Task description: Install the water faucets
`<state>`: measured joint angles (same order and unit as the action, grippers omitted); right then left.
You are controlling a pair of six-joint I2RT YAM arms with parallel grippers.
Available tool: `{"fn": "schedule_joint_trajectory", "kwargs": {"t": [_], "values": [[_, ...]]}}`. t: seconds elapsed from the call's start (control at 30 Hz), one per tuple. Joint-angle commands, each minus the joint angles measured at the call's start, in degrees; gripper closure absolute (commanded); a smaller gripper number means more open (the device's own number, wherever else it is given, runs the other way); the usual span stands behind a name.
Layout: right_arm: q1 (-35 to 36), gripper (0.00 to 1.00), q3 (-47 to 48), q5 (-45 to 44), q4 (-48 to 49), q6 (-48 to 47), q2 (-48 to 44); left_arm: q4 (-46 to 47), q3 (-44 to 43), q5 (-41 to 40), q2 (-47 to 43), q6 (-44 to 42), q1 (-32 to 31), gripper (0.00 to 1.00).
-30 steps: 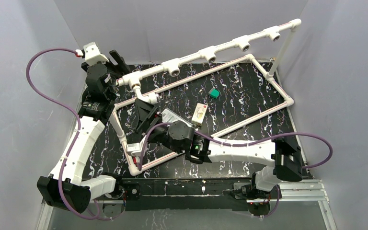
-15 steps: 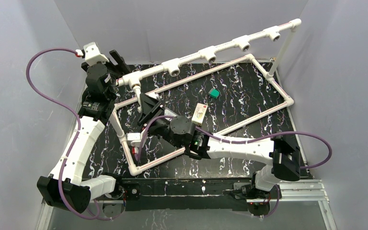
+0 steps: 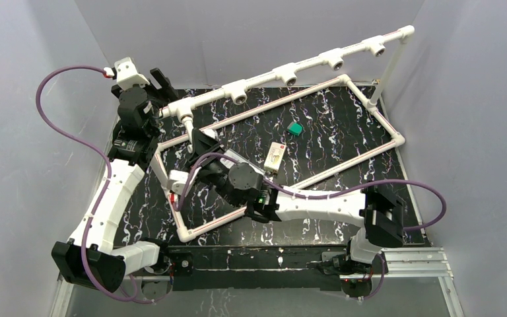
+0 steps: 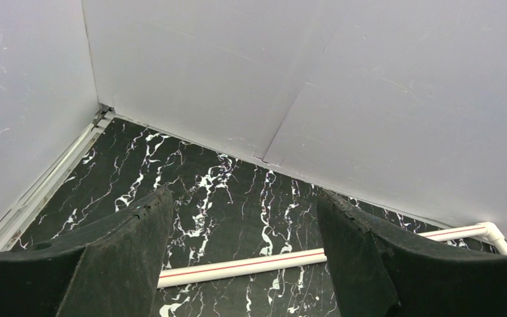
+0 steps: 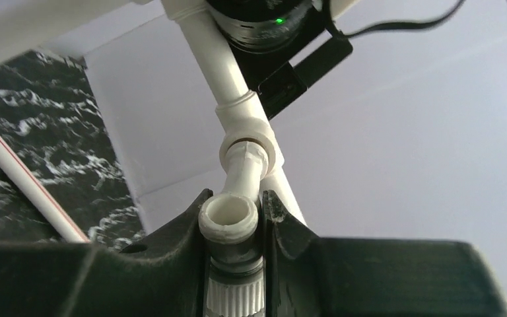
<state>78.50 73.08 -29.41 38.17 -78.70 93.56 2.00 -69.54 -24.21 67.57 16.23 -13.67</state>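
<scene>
Faucet (image 5: 232, 261) in right tool (image 5: 235, 202) meets tee socket (image 5: 247, 142) on pipe rail (image 3: 264, 80).

Plain grey walls (image 3: 270, 33) around a black, white-veined marble tabletop (image 3: 343, 129).

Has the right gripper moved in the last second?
Yes. The right gripper, shut on a water faucet, went up-left in the top view, toward the pipe rail's leftmost tee socket.

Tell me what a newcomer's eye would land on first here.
First, the long white pipe rail slanting across the back of the black marbled table, its sockets in a row. Then the right gripper, shut on a white faucet whose end meets the rail's leftmost socket.
</scene>
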Motion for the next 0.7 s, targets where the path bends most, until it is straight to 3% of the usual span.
{"fn": "schedule_joint_trajectory", "kwargs": {"t": [0.0, 0.2, 0.67], "values": [[0.56, 0.99, 3.12, -5.67, 11.21, 21.22, 3.43, -21.00, 6.73, 3.53, 5.33, -0.41, -1.40, 0.23], [1.13, 0.99, 0.78, -12.79, 17.87, 58.40, 4.11, -21.07, 6.86, 3.85, 5.36, -0.26, -1.36, 0.23], [-0.48, 0.99, -9.53, -18.04, 33.10, 118.98, 3.66, -20.85, 7.22, 5.03, 4.85, 0.10, -1.41, 0.23]]}}
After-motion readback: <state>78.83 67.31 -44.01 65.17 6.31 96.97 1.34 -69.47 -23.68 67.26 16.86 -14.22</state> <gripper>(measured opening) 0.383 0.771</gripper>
